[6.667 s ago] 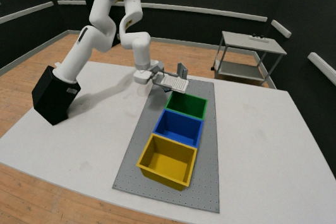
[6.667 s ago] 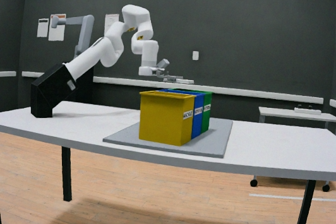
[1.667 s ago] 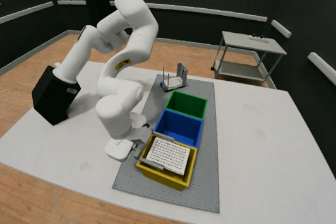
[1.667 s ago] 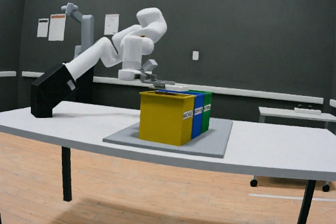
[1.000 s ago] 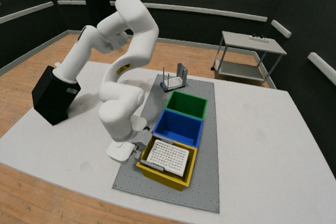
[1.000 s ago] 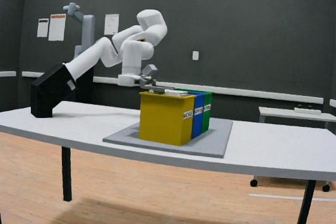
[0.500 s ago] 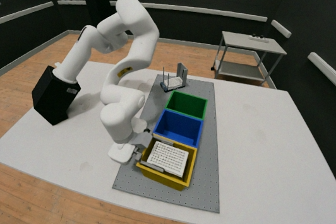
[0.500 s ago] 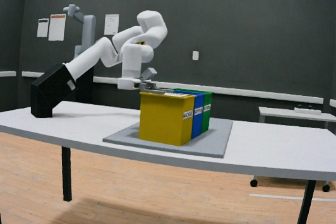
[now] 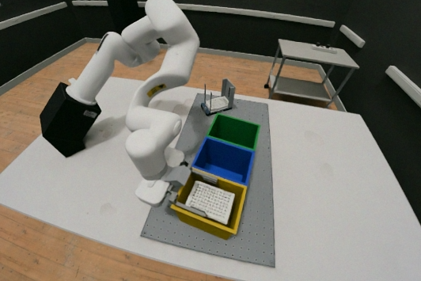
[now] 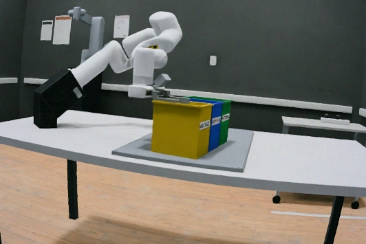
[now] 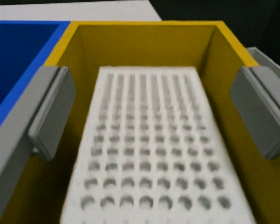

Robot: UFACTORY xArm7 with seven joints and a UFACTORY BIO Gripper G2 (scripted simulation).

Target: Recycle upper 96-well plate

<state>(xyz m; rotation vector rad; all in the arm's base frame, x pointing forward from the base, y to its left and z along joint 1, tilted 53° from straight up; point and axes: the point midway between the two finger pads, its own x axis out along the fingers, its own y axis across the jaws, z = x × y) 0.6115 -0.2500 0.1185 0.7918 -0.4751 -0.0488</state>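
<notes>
The upper plate (image 9: 210,203) (image 11: 147,145), white with many wells, is inside the yellow bin (image 9: 206,227) (image 10: 175,128) (image 11: 146,42), below the fingers; how deep it sits is hard to tell. The bin stands upright, its label (image 10: 204,124) facing the exterior view. My gripper (image 9: 211,199) (image 10: 186,100) (image 11: 157,112) is open at the bin's rim, with a gap between each finger and the plate in the wrist view. The lower plate (image 9: 218,103) lies in the rack K1 (image 9: 228,89) at the mat's far end.
The blue bin (image 9: 225,161) (image 10: 215,128) (image 11: 21,55) stands upright beside the yellow one, and the green bin (image 9: 234,131) (image 10: 225,124) stands upright beyond it, towards K1. All stand on the grey perforated mat (image 9: 261,237) (image 10: 230,161). A trolley (image 9: 301,51) stands beyond the table.
</notes>
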